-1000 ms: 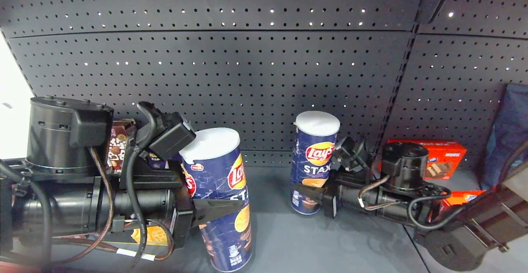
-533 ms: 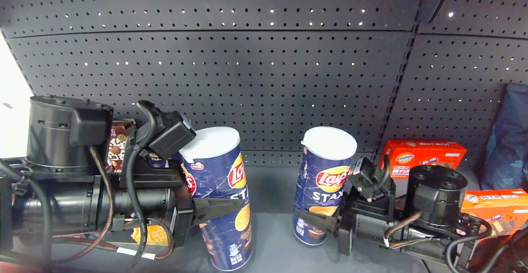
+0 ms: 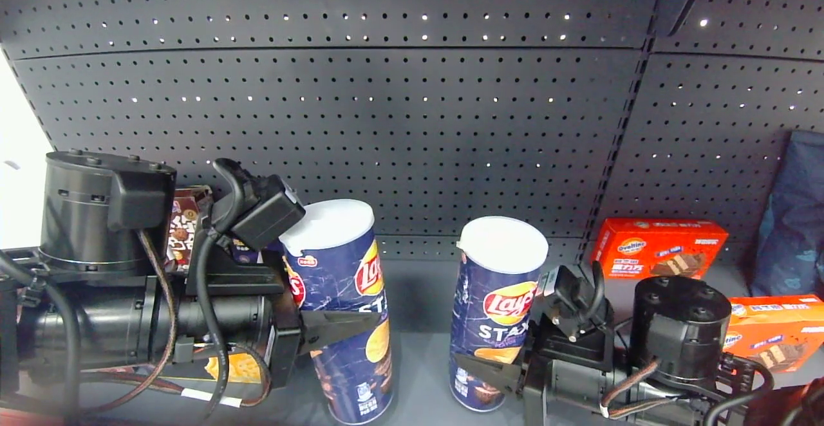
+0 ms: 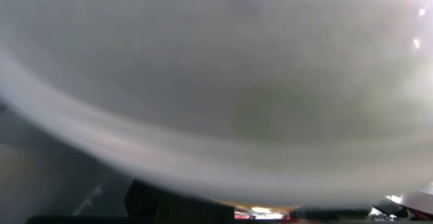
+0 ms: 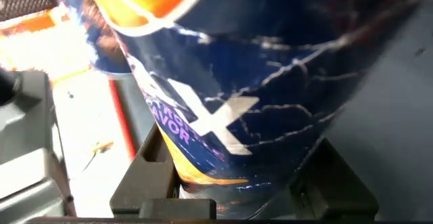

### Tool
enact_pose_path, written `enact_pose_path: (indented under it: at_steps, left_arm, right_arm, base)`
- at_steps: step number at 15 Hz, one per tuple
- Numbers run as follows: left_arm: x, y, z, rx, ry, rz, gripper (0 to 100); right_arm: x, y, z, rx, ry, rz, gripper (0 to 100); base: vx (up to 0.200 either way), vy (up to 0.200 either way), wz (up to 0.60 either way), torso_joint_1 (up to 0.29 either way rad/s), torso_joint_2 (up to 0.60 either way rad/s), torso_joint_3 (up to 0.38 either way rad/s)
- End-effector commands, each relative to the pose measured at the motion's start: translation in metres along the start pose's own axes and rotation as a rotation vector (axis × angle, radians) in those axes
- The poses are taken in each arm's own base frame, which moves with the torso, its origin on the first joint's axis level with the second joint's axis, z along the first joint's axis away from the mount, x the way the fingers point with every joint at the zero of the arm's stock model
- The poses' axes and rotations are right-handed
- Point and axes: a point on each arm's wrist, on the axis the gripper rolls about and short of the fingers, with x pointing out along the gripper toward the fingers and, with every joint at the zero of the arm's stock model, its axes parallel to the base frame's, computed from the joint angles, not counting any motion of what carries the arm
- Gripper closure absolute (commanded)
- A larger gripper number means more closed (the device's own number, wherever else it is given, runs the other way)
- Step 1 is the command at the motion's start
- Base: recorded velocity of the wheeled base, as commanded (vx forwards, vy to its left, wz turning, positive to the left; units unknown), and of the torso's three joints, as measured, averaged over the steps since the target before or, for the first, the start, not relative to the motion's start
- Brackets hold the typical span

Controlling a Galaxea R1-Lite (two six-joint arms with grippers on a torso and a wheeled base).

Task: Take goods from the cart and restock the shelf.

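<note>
The left tool [image 3: 347, 328] is clamped around the middle of the left chip can [image 3: 338, 265], a blue tube with a white lid that leans a little at the front of the shelf [image 3: 421, 304]. The right tool [image 3: 481, 367] is clamped low on the right chip can [image 3: 499, 297]. In the right wrist view the right chip can [image 5: 230, 109] sits tight between the black fingers. The two cans stand side by side with a gap between them, and I cannot tell whether either base touches the shelf. A perforated back panel [image 3: 412, 123] rises behind them. Two orange boxes [image 3: 660, 247] lie on the shelf at the right, and a brown snack box [image 3: 187, 220] sits behind the left arm.
</note>
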Motion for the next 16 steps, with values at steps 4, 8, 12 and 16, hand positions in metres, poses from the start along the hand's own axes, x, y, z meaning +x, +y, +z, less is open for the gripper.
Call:
enact_pose_path:
  at_steps: [4, 8, 12, 16]
  left_arm:
    - [0.001, 0.001, 0.0, -0.001, 0.002, -0.002, 100]
    - [0.002, 0.001, -0.001, -0.004, 0.006, -0.002, 100]
    - [0.003, 0.001, -0.001, -0.004, 0.007, -0.003, 100]
    - [0.003, 0.002, -0.001, -0.004, 0.009, -0.003, 100]
  right_arm:
    - [0.002, 0.001, -0.009, 0.013, 0.035, 0.006, 100]
    - [0.012, -0.002, -0.014, 0.01, 0.031, 0.007, 100]
    - [0.015, -0.002, -0.014, 0.007, 0.029, 0.009, 100]
    - [0.013, -0.002, -0.015, 0.008, 0.036, -0.016, 0]
  base:
    - [0.0, 0.0, 0.0, 0.0, 0.0, 0.0]
    - [0.0, 0.0, 0.0, 0.0, 0.0, 0.0]
    - [0.0, 0.0, 0.0, 0.0, 0.0, 0.0]
    - [0.0, 0.0, 0.0, 0.0, 0.0, 0.0]
